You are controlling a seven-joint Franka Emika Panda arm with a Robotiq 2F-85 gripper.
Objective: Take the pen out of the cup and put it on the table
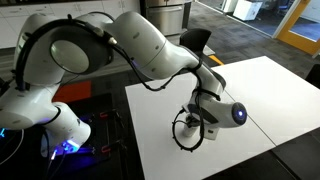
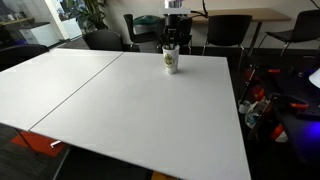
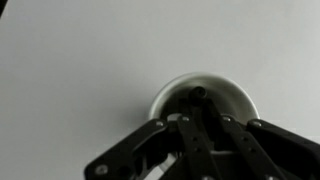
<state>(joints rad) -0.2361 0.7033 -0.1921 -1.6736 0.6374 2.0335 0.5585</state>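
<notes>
While the arm (image 1: 150,45) bends over the table (image 1: 270,95), its closed-up pincer (image 3: 196,100) hangs over the cup (image 2: 171,63).

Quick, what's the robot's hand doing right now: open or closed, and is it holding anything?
Hand: closed, fingers drawn together inside the cup; whether they pinch the pen cannot be told.

Cup (image 2: 171,62) on table (image 2: 130,110), jaws directly above cup

Bright, soft-focus, washed-out white table (image 2: 140,100).
</notes>
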